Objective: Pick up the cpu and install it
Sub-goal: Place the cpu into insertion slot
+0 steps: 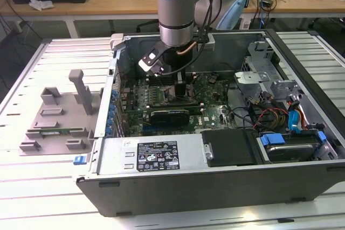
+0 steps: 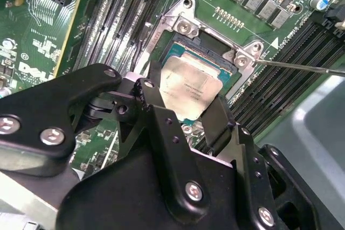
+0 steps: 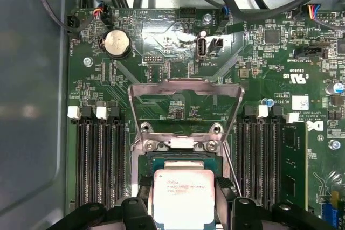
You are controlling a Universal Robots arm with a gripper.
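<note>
A white slatted table (image 1: 32, 197) carries an open computer case (image 1: 215, 187), into which the arm reaches down over the green motherboard (image 3: 161, 41). In both wrist views the black gripper (image 2: 186, 103) is closed narrow on the cpu (image 2: 186, 87), one finger against each of two opposite edges; the cpu is a thin, flat square with a pale silver metal top bearing small dark print. It lies directly over the open socket (image 2: 211, 40); whether it is seated cannot be told. The metal load plate (image 3: 186, 92) stands raised beyond it.
</note>
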